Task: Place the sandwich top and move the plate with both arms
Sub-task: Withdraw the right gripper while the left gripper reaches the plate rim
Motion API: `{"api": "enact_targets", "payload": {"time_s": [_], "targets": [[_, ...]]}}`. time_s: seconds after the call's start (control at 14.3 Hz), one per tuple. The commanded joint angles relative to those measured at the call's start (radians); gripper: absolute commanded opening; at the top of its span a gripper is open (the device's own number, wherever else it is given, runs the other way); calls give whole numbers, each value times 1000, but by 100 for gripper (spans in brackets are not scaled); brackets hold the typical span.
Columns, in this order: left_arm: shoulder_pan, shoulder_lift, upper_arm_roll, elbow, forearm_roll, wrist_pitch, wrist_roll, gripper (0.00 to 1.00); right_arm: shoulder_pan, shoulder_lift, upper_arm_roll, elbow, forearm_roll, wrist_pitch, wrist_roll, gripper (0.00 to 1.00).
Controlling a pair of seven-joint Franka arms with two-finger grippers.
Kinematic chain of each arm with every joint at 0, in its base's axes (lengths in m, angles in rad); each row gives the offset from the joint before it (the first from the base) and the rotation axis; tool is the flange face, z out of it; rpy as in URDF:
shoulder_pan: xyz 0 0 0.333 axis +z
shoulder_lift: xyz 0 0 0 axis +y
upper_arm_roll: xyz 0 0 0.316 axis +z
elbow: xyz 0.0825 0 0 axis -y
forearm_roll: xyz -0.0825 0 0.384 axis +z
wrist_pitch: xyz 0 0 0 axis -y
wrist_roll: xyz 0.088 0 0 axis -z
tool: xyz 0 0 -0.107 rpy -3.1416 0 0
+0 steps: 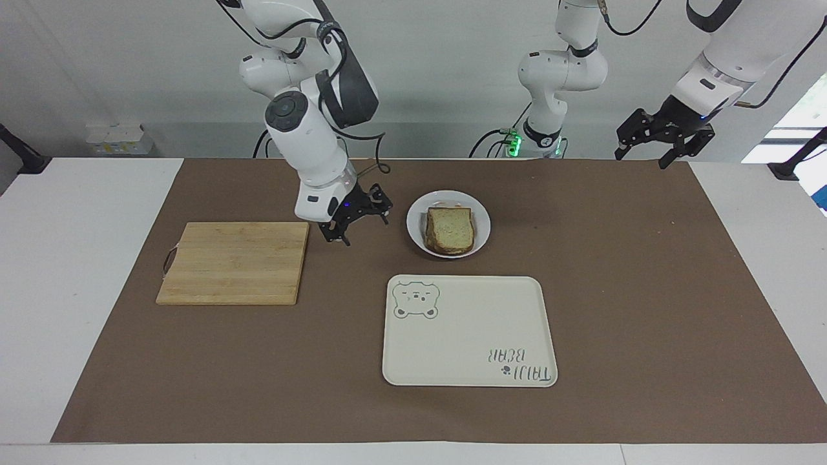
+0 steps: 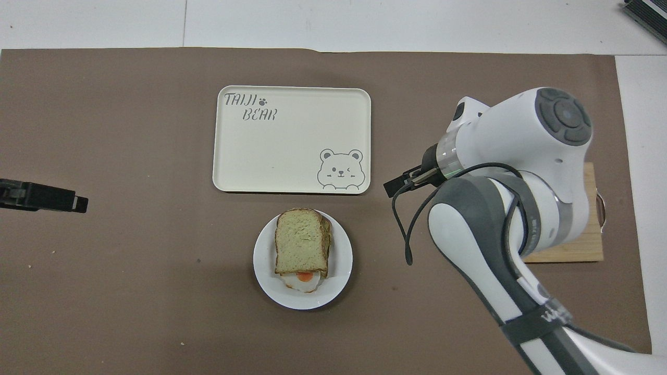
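Now the sandwich top lies on the plate, rounded end away from the robots; right claw open, empty.

We see the white bench spread with a brown mat, and three things rest on that mat. The plate lies just beside the right claw, the wooden cutting board sits at that claw's other flank, and the cream tray lies farther from the robots than the plate.

Sandwich top lies flat on egg slice, on white plate, near robots.
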Motion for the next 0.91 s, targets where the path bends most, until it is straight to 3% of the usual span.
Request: {"api": "enact_targets", "payload": {"time_s": [0.0, 0.35, 0.63, 0.84], "targets": [[36, -53, 1, -149, -126, 108, 57, 100, -34, -15, 6, 7, -98, -15, -15, 100], [102, -68, 1, -397, -443, 226, 223, 100, -77, -69, -17, 28, -226, -55, 8, 100], [105, -67, 1, -590, -661, 288, 408, 97, -116, -95, -17, 37, -274, -61, 247, 100], [105, -31, 1, -715, -821, 325, 603, 94, -144, -100, -15, 88, -269, -159, 338, 100]]}}
